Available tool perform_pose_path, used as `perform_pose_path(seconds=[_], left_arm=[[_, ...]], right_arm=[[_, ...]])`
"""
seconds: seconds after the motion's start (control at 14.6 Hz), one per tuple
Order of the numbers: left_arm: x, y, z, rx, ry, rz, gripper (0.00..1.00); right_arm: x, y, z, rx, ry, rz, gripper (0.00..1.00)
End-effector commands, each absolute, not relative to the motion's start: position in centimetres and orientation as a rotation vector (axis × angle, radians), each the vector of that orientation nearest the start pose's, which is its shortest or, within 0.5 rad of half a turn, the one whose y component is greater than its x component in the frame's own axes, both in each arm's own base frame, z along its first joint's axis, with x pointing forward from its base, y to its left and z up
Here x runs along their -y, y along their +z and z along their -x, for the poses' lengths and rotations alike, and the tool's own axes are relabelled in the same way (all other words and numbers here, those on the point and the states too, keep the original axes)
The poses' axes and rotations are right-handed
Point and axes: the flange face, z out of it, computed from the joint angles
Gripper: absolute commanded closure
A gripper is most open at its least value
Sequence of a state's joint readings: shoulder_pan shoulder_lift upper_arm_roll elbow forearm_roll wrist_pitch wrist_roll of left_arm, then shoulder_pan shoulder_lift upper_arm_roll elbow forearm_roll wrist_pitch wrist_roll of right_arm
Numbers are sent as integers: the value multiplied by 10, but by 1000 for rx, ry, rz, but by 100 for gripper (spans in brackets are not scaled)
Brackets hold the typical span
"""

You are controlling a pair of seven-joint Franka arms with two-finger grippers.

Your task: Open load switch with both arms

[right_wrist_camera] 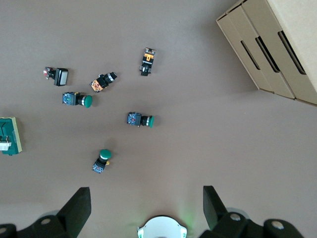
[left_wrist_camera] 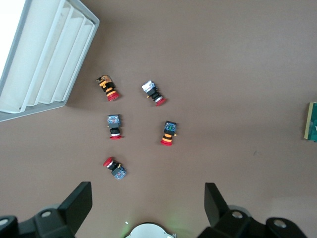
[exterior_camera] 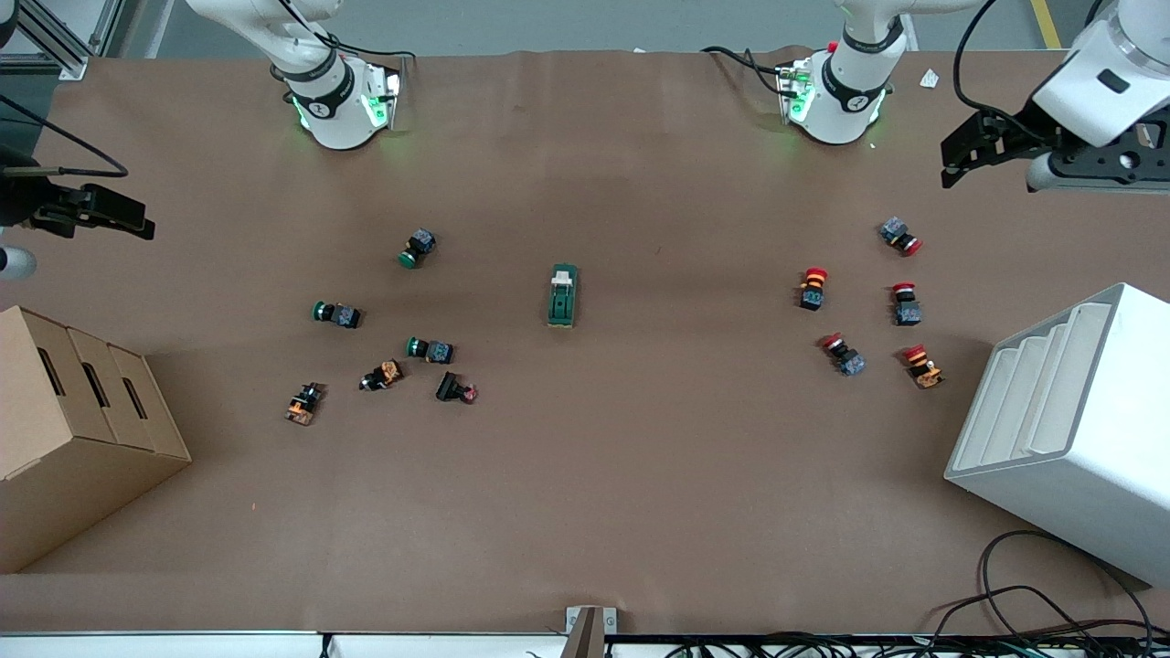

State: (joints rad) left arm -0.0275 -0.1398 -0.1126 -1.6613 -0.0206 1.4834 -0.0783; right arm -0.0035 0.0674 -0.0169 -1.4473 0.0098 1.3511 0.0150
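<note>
Brown paper covers the table (exterior_camera: 585,512), and near its middle we see the load switch (exterior_camera: 562,296), a dark green block lying flat with its white lever piece at the 12 o'clock end in the front view, pointing toward the robots' bases. Nothing touches it. We find the left gripper (exterior_camera: 971,153) up in the air over the left arm's end of the table, at about 2 o'clock from the switch, its fingers (left_wrist_camera: 79,201) spread wide and holding nothing. The right gripper (exterior_camera: 114,212) hangs over the right arm's end, at about 10 o'clock from the switch, likewise spread wide and empty, as the right wrist view shows (right_wrist_camera: 146,208). Toward the left arm's end we count five red push buttons (exterior_camera: 859,302) scattered at roughly 3 o'clock from the switch, near a white stepped rack (exterior_camera: 1069,429). Toward the right arm's end lie green, orange and dark push buttons (exterior_camera: 384,329) at about 9 o'clock, with a cardboard box (exterior_camera: 73,429) at the table's edge.
</note>
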Motion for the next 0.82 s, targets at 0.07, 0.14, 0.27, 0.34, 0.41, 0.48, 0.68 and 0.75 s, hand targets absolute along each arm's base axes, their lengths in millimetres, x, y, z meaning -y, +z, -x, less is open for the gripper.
perform_pose_path(seconds=[0.07,0.14,0.27,0.34,0.41,0.48,0.68,0.75], left_arm=[[70,651,-492,-93,37,3154,0],[70,651,-492,-93,33,3155,0],[70,651,-492,-95,30,3155,0],[70,651,-493,-95,30,3155,0],[70,650,-495,-102,32,3154,0],[70,650,-496,-102,36,3149,0],[70,654,-498,-107,24,3149,0],[70,652,-501,-107,31,3148,0]], right_arm=[[9,622,-517,-42,194,3126,0],[9,622,-511,-42,183,3126,0],[10,619,-506,-45,185,3126,0],[10,620,-504,-47,187,3126,0],[12,618,-501,-52,194,3125,0],[11,619,-498,-49,187,3125,0],[10,623,-499,-47,166,3127,0],[11,627,-499,-49,154,3127,0]])
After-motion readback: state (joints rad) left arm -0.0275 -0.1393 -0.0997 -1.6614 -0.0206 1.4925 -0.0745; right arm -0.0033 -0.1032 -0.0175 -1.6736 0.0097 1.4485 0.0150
